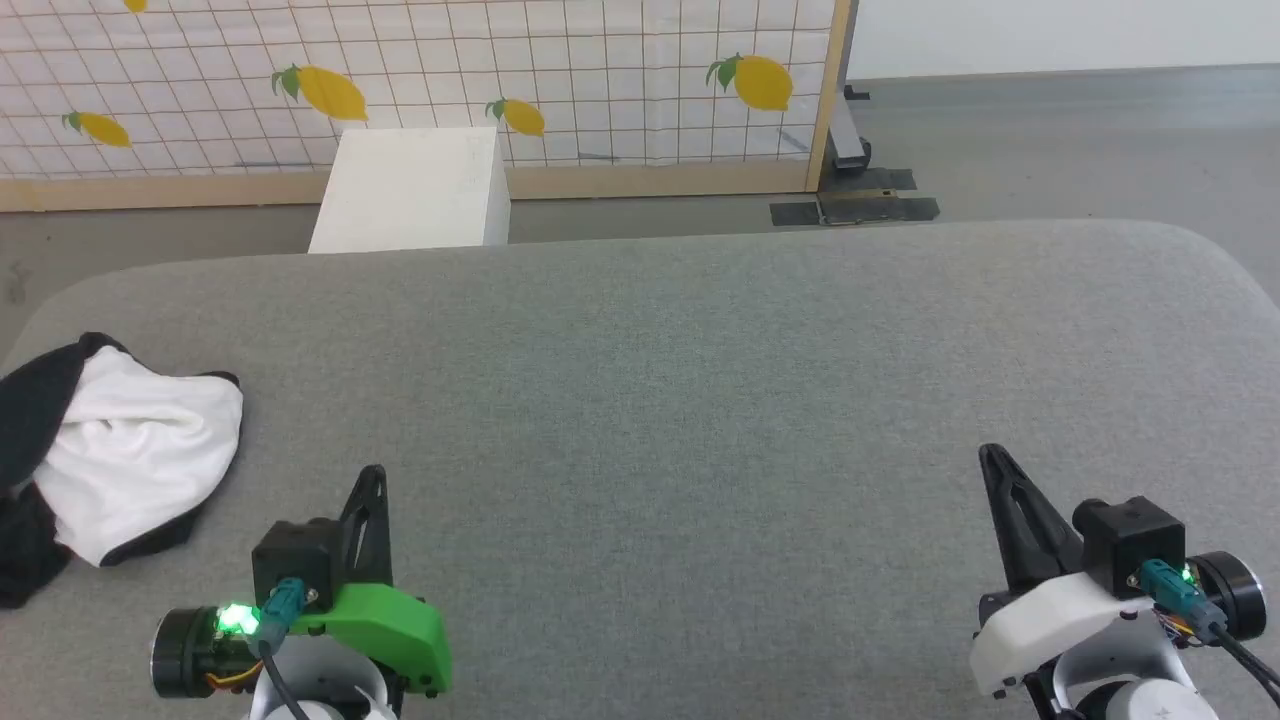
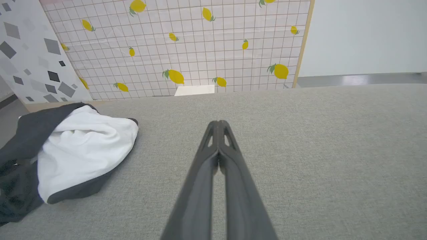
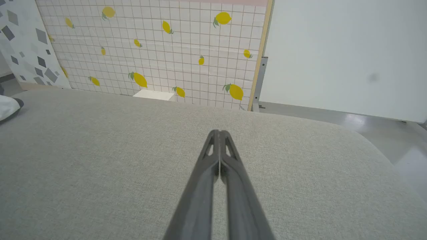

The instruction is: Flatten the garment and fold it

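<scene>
The garment (image 1: 130, 450) lies crumpled in a heap at the left edge of the grey padded surface (image 1: 700, 400), white cloth with black sleeves bunched around it. The left wrist view has the garment (image 2: 80, 153) to the left of the fingers. My left gripper (image 1: 372, 480) hovers well above the surface at the front left, shut and empty, a short way right of the heap. My right gripper (image 1: 992, 460) is at the front right, shut and empty, far from the cloth. A small corner of the garment (image 3: 6, 105) peeks in at the left edge of the right wrist view.
A white box (image 1: 410, 190) stands on the floor behind the surface's far edge. Behind it rises a lemon-print grid panel (image 1: 420, 70) with a wooden frame. Grey floor (image 1: 1050, 140) lies to the far right, past the surface's rounded corner.
</scene>
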You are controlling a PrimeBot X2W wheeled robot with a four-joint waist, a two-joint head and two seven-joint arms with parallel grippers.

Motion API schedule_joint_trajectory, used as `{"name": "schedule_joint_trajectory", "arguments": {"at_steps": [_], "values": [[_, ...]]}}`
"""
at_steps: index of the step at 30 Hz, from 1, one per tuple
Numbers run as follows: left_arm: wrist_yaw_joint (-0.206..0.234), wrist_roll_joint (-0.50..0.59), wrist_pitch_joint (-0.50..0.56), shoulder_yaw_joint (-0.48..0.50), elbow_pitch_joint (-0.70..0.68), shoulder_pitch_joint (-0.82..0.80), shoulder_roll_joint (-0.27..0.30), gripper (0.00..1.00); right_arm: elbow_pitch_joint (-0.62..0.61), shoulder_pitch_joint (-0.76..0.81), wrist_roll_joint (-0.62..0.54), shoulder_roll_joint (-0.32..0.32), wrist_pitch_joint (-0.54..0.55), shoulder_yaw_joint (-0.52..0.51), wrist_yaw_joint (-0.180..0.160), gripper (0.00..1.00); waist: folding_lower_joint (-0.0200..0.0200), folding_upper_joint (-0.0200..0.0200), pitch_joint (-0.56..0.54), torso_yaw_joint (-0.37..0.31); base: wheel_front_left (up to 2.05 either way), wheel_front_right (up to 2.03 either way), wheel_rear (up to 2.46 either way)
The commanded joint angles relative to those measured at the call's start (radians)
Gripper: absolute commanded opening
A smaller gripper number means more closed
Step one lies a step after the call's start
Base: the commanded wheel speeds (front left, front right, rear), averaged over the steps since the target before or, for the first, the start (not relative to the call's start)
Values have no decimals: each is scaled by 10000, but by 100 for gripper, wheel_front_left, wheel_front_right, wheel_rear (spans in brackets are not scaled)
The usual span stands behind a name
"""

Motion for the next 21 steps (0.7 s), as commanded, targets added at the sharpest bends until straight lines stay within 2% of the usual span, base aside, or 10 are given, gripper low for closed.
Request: {"name": "schedule_joint_trajectory", "arguments": {"at_steps": [1,21], "values": [[-81,103,14,35,34,-152,-55,0,18,-184,-11,24,30,18,-17,0,0,0,0,0,0,0,0],[-81,103,14,35,34,-152,-55,0,18,-184,-11,24,30,18,-17,0,0,0,0,0,0,0,0]]}}
